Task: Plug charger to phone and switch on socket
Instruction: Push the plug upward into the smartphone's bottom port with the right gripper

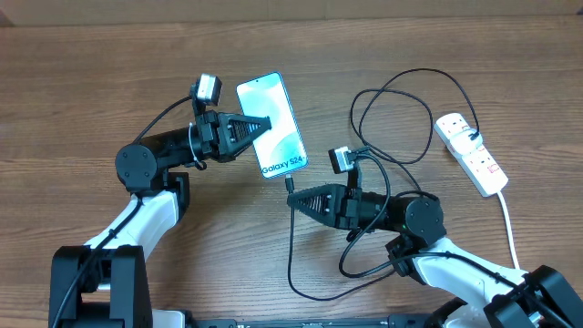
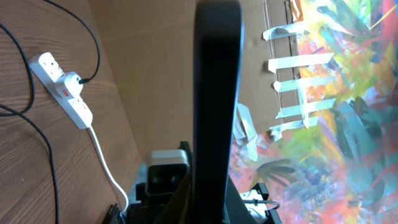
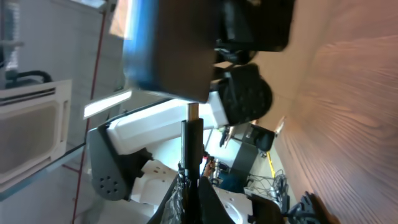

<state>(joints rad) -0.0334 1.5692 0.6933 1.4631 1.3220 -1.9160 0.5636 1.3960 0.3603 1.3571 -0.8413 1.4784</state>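
Black charger (image 1: 291,239) cable runs up the wood-grain table (image 1: 82,82) to its tip, which is pinched in the closed right gripper (image 1: 293,199) just below the bottom edge of the phone (image 1: 279,102). The left gripper (image 1: 260,126) is clamped shut on the phone's side. The step in hand looks to be the insertion — I cannot tell whether the tip is seated. Next comes a straight push into the port, then a switch press on the socket (image 1: 471,155), well apart at the right. Beyond the table, the left wrist view shows a brightly painted panel (image 2: 348,93) with tape strips.

There is one phone (image 1: 273,102), one charger (image 1: 291,241), one socket (image 1: 471,153), and two hands: left hand (image 1: 266,124), right hand (image 1: 293,200).
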